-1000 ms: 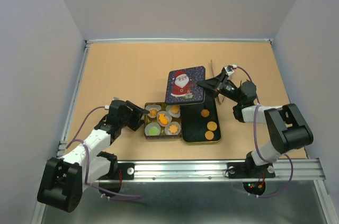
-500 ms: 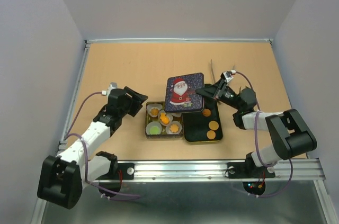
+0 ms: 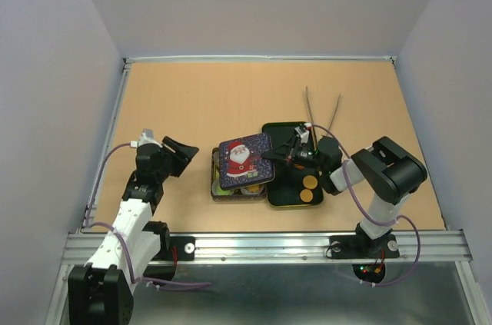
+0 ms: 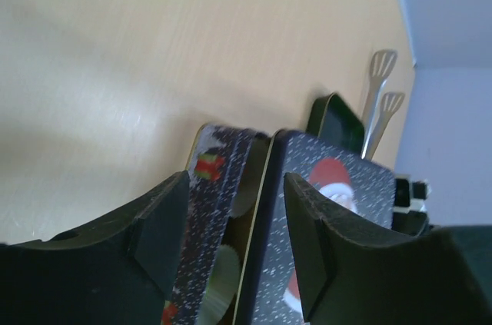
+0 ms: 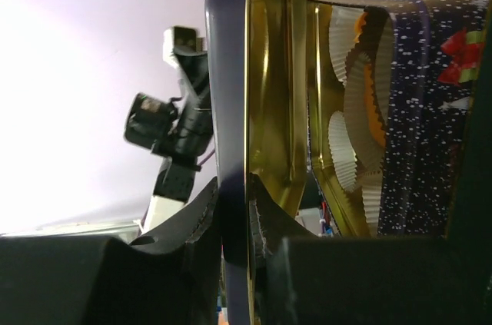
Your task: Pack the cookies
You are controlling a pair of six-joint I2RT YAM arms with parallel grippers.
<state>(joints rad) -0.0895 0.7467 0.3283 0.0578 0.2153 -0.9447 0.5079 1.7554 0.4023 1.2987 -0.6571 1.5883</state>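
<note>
The right gripper (image 3: 270,157) is clamped on the right rim of the Santa-printed lid (image 3: 244,159), one finger inside the gold rim and one outside. It holds the lid over the dark blue tin (image 3: 214,179), which sits at the near middle of the table (image 3: 192,102). The lid covers most of the tin from above, and only the tin's left and near edges show.

In the right wrist view the lid is not seated. In the gap, white pleated paper cups (image 5: 344,37) fill the tin, and orange cookies (image 5: 374,121) show in some of them. Just right of the tin lies a black tray (image 3: 286,187) with two round orange biscuits (image 3: 309,182) near its near right corner. Metal tongs (image 3: 323,112) lie beyond the tray.

The left gripper (image 3: 187,154), left of the tin, has its fingers spread and holds nothing.
</note>
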